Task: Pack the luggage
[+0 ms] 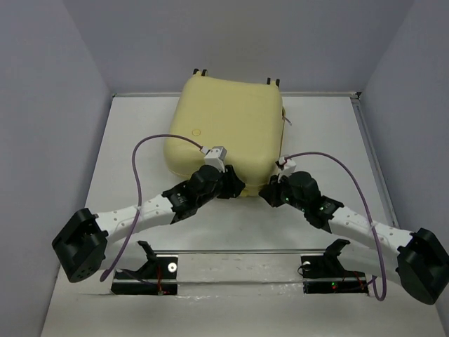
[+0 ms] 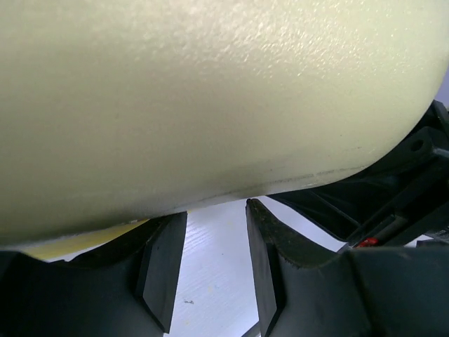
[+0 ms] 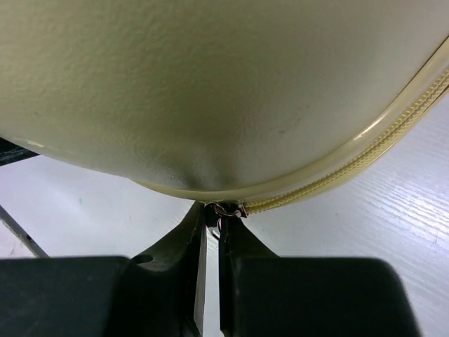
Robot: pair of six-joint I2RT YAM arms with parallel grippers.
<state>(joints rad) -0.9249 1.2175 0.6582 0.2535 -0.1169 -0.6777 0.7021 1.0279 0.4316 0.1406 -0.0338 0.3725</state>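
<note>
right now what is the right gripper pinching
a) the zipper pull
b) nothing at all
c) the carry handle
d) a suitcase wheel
A: the right wrist view shows the right gripper closed on the small metal zipper pull at the edge of the suitcase.

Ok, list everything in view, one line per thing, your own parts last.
luggage: one, pale yellow, lying flat on the table, far middle.
zipper: one, pale yellow, along the luggage's edge.
zipper pull: one, metal, at the luggage's near edge.
table: one, white, under everything.
cables: two, purple, looping from each wrist.
arms: two, white and black, left arm and right arm reaching in from the near edge.
left pincer: one, black, open, at the luggage's near edge.
right pincer: one, black, shut on the zipper pull.
</note>
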